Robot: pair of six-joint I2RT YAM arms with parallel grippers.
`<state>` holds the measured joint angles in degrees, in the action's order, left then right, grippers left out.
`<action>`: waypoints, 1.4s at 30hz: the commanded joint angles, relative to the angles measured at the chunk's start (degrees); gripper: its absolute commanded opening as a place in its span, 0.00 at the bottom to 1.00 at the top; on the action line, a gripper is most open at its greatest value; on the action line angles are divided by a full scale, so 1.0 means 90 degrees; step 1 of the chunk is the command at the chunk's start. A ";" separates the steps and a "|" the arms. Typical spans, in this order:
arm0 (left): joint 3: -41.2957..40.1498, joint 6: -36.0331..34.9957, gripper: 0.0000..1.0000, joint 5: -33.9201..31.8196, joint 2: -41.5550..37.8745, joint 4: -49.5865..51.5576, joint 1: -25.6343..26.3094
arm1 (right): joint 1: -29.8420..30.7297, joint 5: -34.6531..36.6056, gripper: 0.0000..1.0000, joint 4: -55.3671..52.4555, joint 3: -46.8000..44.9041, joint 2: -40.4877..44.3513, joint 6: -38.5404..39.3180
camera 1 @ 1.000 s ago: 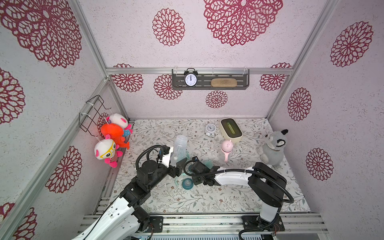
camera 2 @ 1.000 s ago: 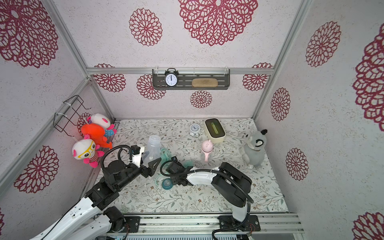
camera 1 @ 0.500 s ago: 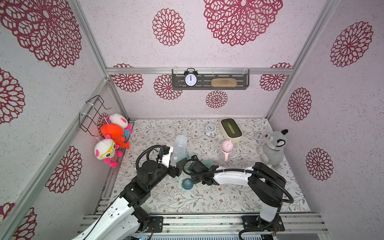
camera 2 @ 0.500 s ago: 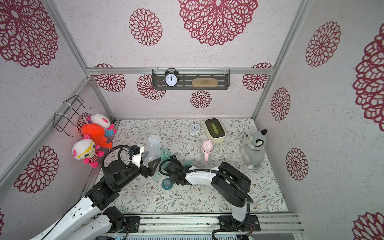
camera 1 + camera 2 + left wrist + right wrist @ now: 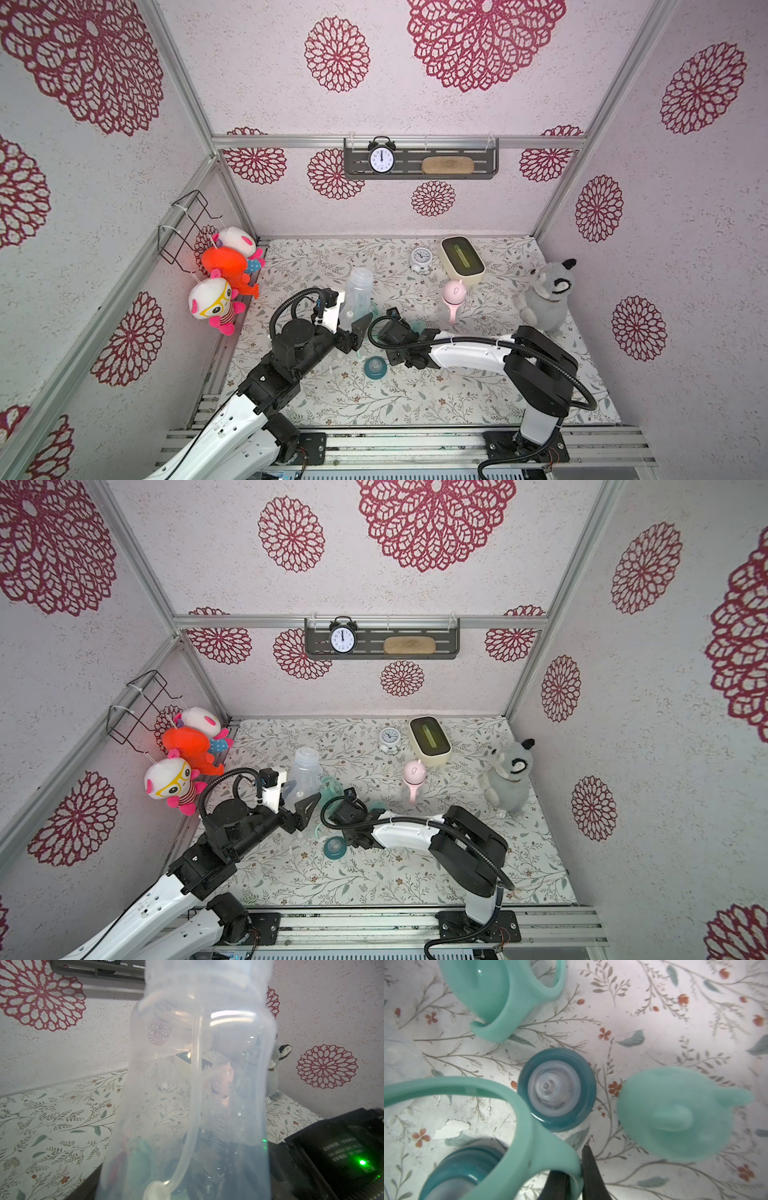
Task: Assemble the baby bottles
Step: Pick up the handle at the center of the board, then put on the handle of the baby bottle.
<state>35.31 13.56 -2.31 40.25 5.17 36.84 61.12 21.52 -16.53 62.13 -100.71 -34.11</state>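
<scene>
Presently the left gripper (image 5: 352,327) is clamped on the lower part of a clear bottle (image 5: 360,291), at the left side of the floral mat (image 5: 478,395). The bottle is upright, its long axis close to vertical and its open threaded neck pointing up. Whether its base touches the mat cannot be told. In the left wrist view the clear bottle (image 5: 239,1105) fills the frame with its neck uppermost. A straw (image 5: 195,1064) runs down its length inside to a small round weight at the base.

The right gripper (image 5: 572,1169) is closed tight on the band of a mint handle ring (image 5: 446,1086), with its dark fingers (image 5: 591,1176) pinching the band from both sides. Just beside that loop a teal nipple collar (image 5: 556,1089) sits on the mat, nipple pointing straight up. A mint dome cap (image 5: 675,1113) with an ear rests near it, dome up. A second mint handle ring (image 5: 500,995) lies close by, and another teal collar (image 5: 460,1167) shows through the held loop.

Farther back the pink bottle (image 5: 452,297) stands capped and upright, near a small white alarm clock (image 5: 421,259).
</scene>
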 commanded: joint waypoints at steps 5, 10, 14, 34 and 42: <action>-0.0052 -0.0036 0.00 0.0245 0.0000 -0.0507 -0.0050 | -0.0248 0.1198 0.00 -0.1416 0.0605 0.1287 0.0016; -0.0303 -0.0101 0.00 0.0670 0.0092 -0.1089 -0.0050 | -0.0542 0.1896 0.00 -0.1982 0.1123 0.1858 0.0284; -0.0452 -0.0062 0.00 0.0988 0.0255 -0.1608 -0.0050 | -0.0749 0.2343 0.00 -0.2298 0.1762 0.2007 0.0618; -0.0443 0.0138 0.00 0.2378 0.1807 -0.3545 -0.0014 | -0.0472 0.3381 0.00 -0.1993 0.3652 0.1881 0.1679; -0.0280 0.0264 0.00 0.2376 0.2264 -0.4046 -0.0021 | 0.0040 0.3809 0.00 -0.1752 0.3366 0.1930 0.1654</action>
<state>30.72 15.14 18.59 60.03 -26.24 36.75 60.07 51.55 -34.52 92.84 -84.29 -20.25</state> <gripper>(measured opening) 0.809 0.126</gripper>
